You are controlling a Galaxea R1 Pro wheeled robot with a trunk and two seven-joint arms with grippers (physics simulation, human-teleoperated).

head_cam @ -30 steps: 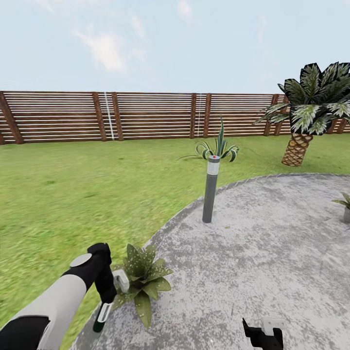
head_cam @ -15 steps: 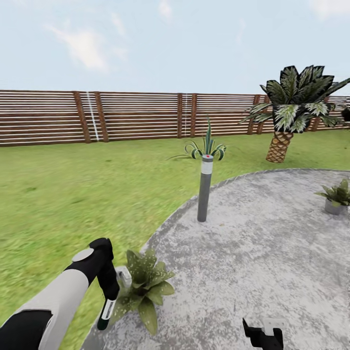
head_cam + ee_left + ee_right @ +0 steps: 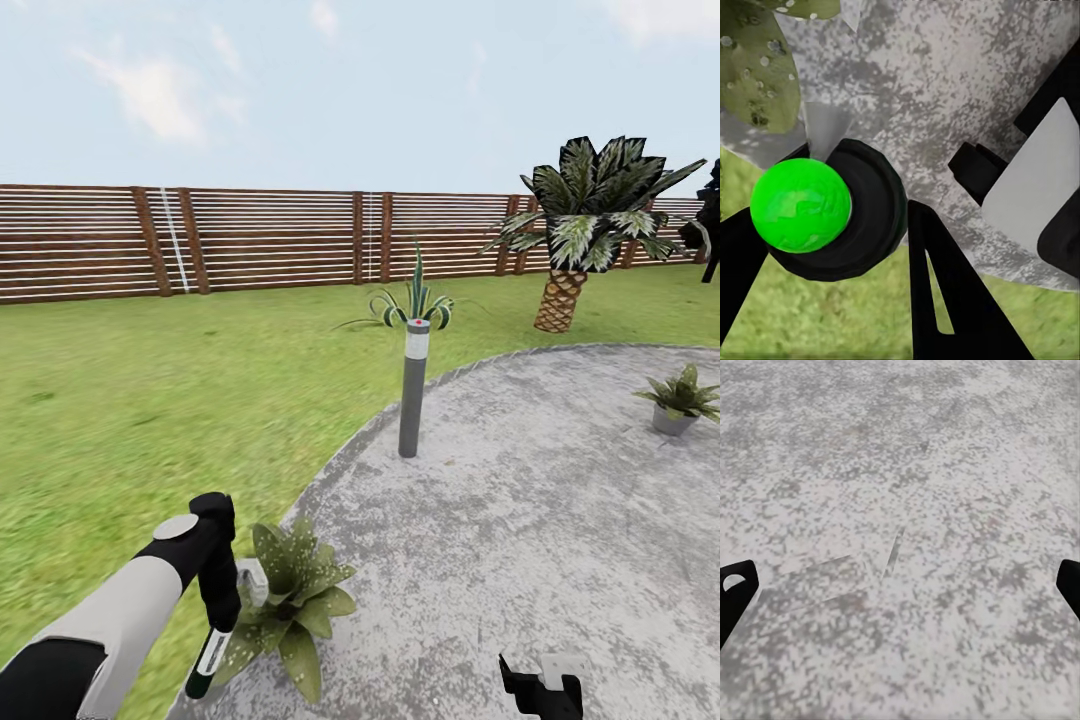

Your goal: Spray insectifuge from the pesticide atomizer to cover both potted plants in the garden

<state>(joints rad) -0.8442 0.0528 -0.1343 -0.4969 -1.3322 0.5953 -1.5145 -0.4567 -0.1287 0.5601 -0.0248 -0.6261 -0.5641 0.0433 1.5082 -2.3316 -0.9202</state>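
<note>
Grey mottled patio (image 3: 560, 520) meets green lawn (image 3: 150, 400) — at its edge, around seven o'clock in the head view, a potted plant (image 3: 295, 600) spreads speckled leaves, its pot hidden beneath them. The left gripper (image 3: 215, 640) pinches the pesticide atomizer (image 3: 207, 662), which hangs upright just beside those leaves; in the left wrist view its dark round end with a bright green cap (image 3: 801, 205) sits between the black fingers. A second potted plant (image 3: 680, 398) sits in a little grey pot at three o'clock. The right gripper (image 3: 543, 690), at five o'clock, seems spread — its fingertips (image 3: 735, 589) stand well apart over bare paving.
</note>
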